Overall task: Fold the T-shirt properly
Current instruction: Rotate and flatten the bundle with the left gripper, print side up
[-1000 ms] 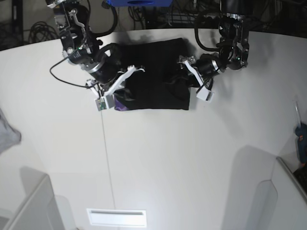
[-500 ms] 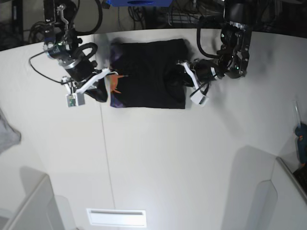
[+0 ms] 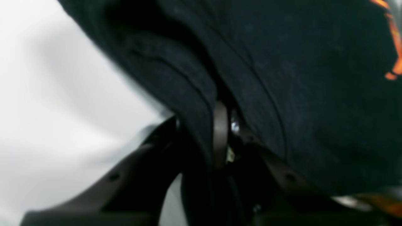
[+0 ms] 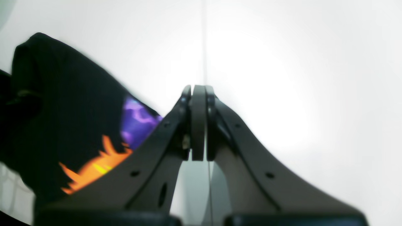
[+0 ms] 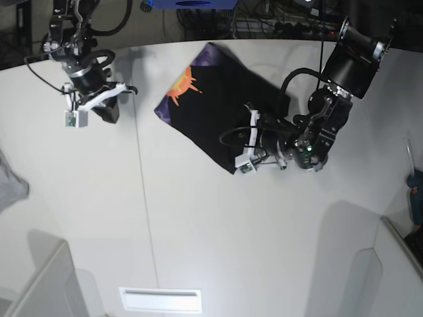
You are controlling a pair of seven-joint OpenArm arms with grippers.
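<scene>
Shirt [image 5: 221, 109] askew at upper centre, right-hand edge pinched in left gripper [image 5: 246, 146]; right gripper [image 5: 99, 102] closed, empty, upper left.

Lab; white table [image 5: 198, 224], cable tangle [image 5: 264, 23]

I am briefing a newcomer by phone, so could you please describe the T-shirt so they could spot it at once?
Start at the white table and look to its far middle, between the two arms. The T-shirt lies there, skewed like a diamond. It is the only black cloth, with an orange sun and purple print at its far left corner, unlike the grey cloth at the table's left edge.
</scene>
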